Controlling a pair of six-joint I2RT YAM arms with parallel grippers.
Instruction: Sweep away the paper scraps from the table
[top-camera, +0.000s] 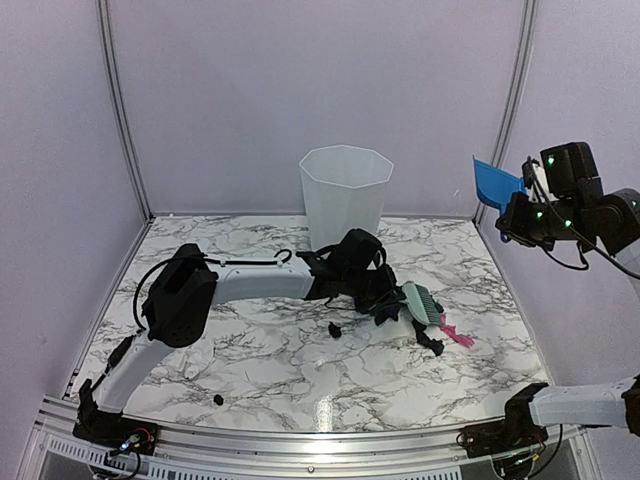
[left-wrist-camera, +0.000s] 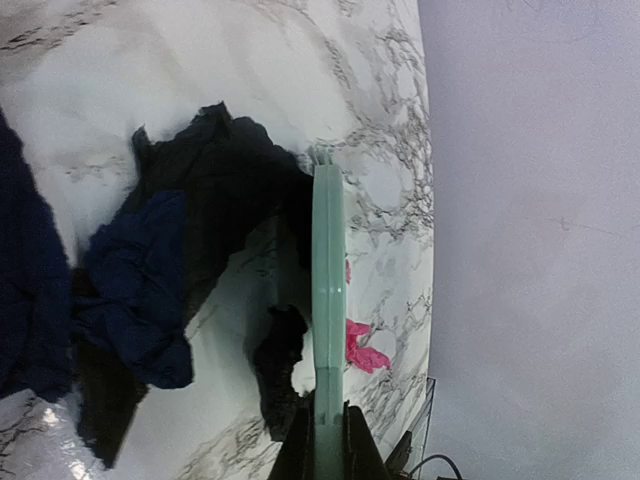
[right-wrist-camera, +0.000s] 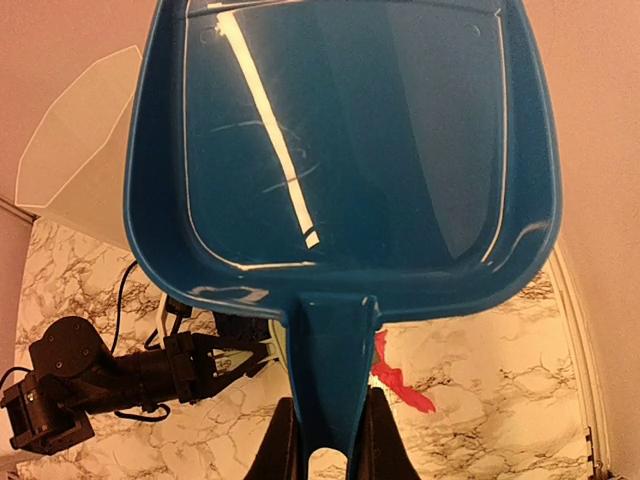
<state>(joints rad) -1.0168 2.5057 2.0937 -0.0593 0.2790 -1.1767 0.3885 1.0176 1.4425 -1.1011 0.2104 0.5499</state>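
Note:
Pressed against the marble table (top-camera: 250, 350), a pale green brush (top-camera: 421, 302) is held by my shut left gripper (top-camera: 392, 298). Paper scraps lie by it: a pink one (top-camera: 456, 333), black ones (top-camera: 432, 340) (top-camera: 335, 328), and a tiny black bit (top-camera: 218, 399) near the front. The left wrist view has the brush (left-wrist-camera: 327, 290) edge-on in the gripper (left-wrist-camera: 328, 452), with black (left-wrist-camera: 220, 180), navy (left-wrist-camera: 140, 290) and pink (left-wrist-camera: 362, 352) scraps around it. High at the right, my right gripper (top-camera: 513, 203) is shut on the handle of a blue dustpan (top-camera: 497, 182), which fills the right wrist view (right-wrist-camera: 340, 150) (right-wrist-camera: 330, 445).
A translucent white bin (top-camera: 345, 193) stands at the back centre of the table, close behind the left wrist. Pale walls enclose the table on three sides. A metal rail (top-camera: 300, 440) runs along the front edge by the arm bases.

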